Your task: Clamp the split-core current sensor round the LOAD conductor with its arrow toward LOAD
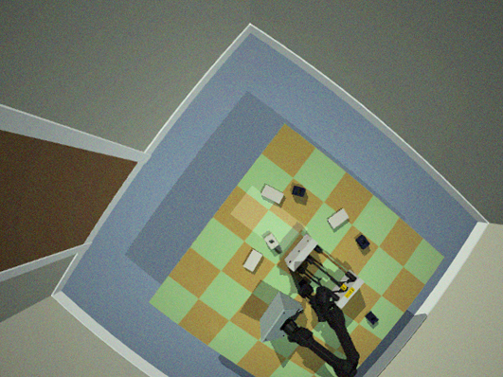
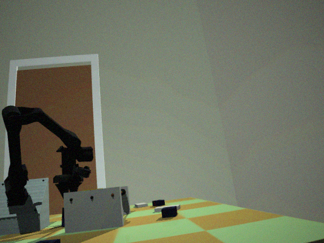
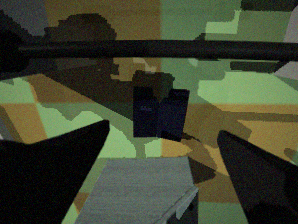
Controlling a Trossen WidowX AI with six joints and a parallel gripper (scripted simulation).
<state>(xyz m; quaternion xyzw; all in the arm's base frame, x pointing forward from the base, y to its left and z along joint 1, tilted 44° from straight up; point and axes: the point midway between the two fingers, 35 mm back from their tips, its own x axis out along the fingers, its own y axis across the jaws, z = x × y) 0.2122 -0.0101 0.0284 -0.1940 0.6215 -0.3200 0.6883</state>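
The open current sensor stands on the table in the wrist view, dark navy, its two halves spread. It is hidden under the arm in the top view. My gripper is open and empty, pointing down above the sensor, a finger to each side. Three dark conductors run between a white panel and the panel with the yellow LOAD marker. The LOAD conductor carries a yellow arrow tag. One conductor crosses the top of the wrist view. The sensor's arrow cannot be made out.
A grey sloped box stands close beside the sensor. Navy blocks and white blocks lie around the panels. A small white part with a dark spot lies near the white panel.
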